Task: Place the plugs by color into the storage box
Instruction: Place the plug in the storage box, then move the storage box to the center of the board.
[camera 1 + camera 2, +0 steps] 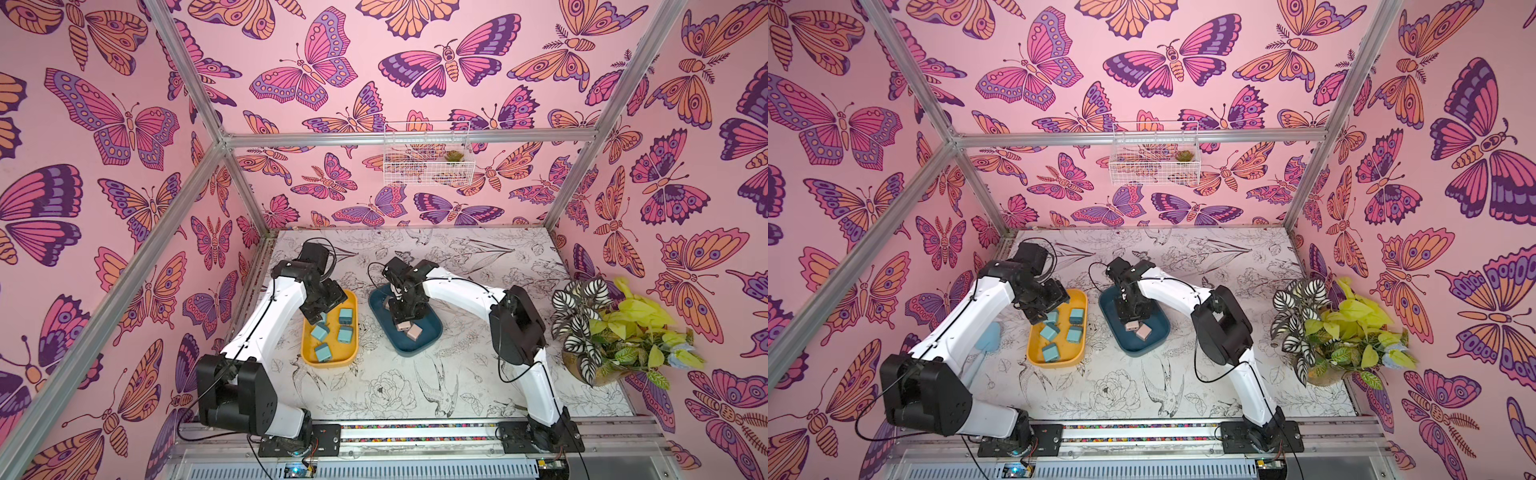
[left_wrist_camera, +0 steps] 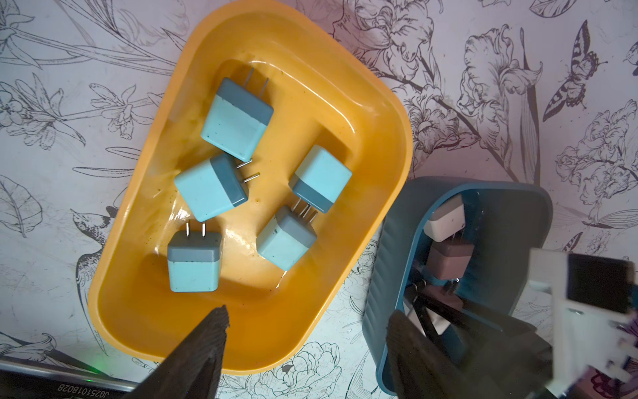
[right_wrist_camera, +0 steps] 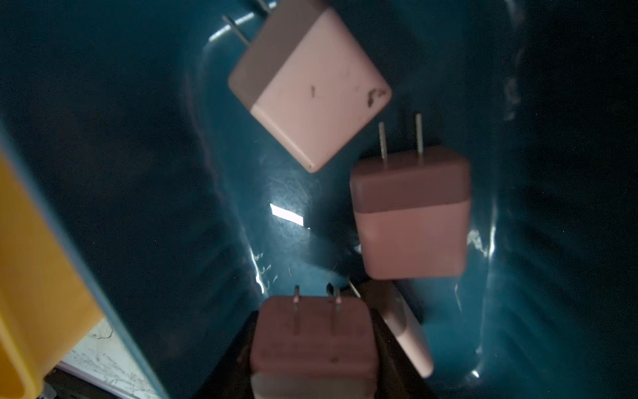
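Observation:
Several teal-blue plugs (image 2: 236,119) lie loose in the yellow storage box (image 1: 328,362), seen in both top views and the left wrist view. My left gripper (image 2: 310,331) hangs open above that box's far end, with nothing between its fingers (image 2: 207,345). Beside it stands the dark blue storage box (image 1: 409,351), holding pink plugs (image 3: 310,89). My right gripper (image 3: 312,345) reaches down inside the blue box, shut on a pink plug (image 3: 312,324) with its prongs pointing away from the wrist. Another pink plug (image 3: 412,214) lies just beyond, and one (image 3: 404,331) leans beside the held plug.
A potted plant (image 1: 615,332) stands at the table's right edge. A wire basket (image 1: 428,153) hangs on the back wall. The two boxes sit close together mid-table, with a narrow strip of table (image 2: 348,300) between them. Both arm bases are mounted on the front rail (image 1: 415,432).

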`<action>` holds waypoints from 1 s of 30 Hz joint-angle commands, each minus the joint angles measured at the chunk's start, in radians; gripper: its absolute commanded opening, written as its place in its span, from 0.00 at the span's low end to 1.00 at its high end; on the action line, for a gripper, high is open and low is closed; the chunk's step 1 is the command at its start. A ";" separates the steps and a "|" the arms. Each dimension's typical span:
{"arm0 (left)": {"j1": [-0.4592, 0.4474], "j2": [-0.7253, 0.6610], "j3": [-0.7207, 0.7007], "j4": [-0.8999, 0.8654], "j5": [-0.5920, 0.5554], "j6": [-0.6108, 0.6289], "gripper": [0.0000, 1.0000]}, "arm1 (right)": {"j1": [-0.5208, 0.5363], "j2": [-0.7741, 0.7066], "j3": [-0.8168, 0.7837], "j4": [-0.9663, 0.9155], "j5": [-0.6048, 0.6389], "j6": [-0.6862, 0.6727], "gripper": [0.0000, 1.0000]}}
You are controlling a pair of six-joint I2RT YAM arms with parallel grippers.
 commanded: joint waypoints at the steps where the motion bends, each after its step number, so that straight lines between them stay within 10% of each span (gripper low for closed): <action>1: 0.004 -0.024 -0.026 -0.031 0.013 0.005 0.75 | 0.015 0.015 0.052 0.026 -0.027 -0.028 0.44; 13: 0.002 0.025 -0.046 -0.026 -0.017 0.050 0.75 | 0.032 0.047 0.097 -0.027 0.036 -0.063 0.77; 30: -0.269 0.281 -0.045 0.316 0.105 0.246 0.81 | -0.154 -0.380 -0.303 -0.007 0.134 -0.014 0.79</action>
